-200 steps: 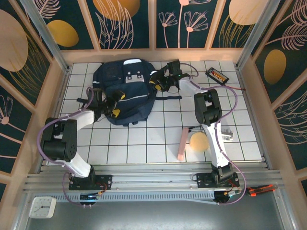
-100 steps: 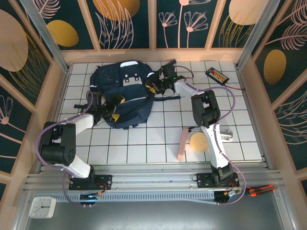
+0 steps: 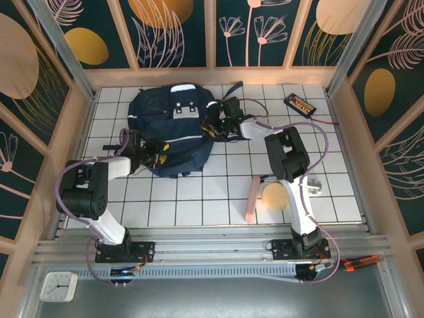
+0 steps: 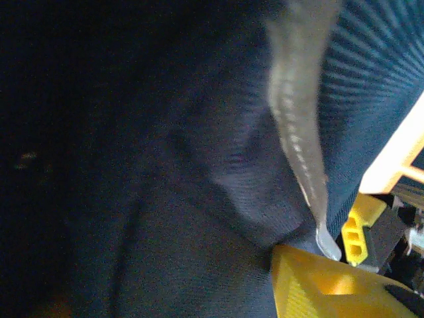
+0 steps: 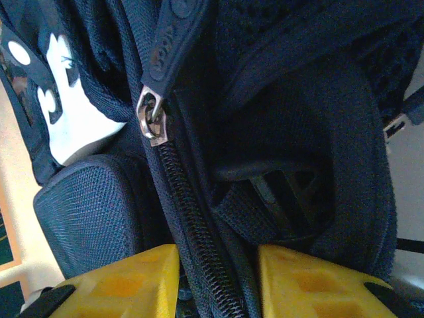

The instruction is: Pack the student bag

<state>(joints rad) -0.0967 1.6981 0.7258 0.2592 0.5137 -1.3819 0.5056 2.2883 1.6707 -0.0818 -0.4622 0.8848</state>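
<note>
The student bag [image 3: 171,126], a large dark navy backpack with white patches, lies on the tiled table at the back left. My left gripper [image 3: 157,158] is at its lower left edge. In the left wrist view navy fabric [image 4: 165,172] with a pale stripe [image 4: 297,126] bunches against one yellow finger [image 4: 311,281], and the other finger is hidden under the cloth. My right gripper [image 3: 216,123] is at the bag's right side. Its two yellow fingers clamp the zipper band [image 5: 199,245], just below the metal zipper pull [image 5: 152,122].
A pink flat item [image 3: 252,199] and a round tan object [image 3: 273,196] lie right of centre, beside the right arm. A black device with an orange face [image 3: 299,104] sits at the back right. The wooden walls stand close behind the bag.
The left jaws went from wide open to half closed on the bag's lower left edge. The right gripper slid left and nearer along the bag's right side, and its jaws narrowed.
</note>
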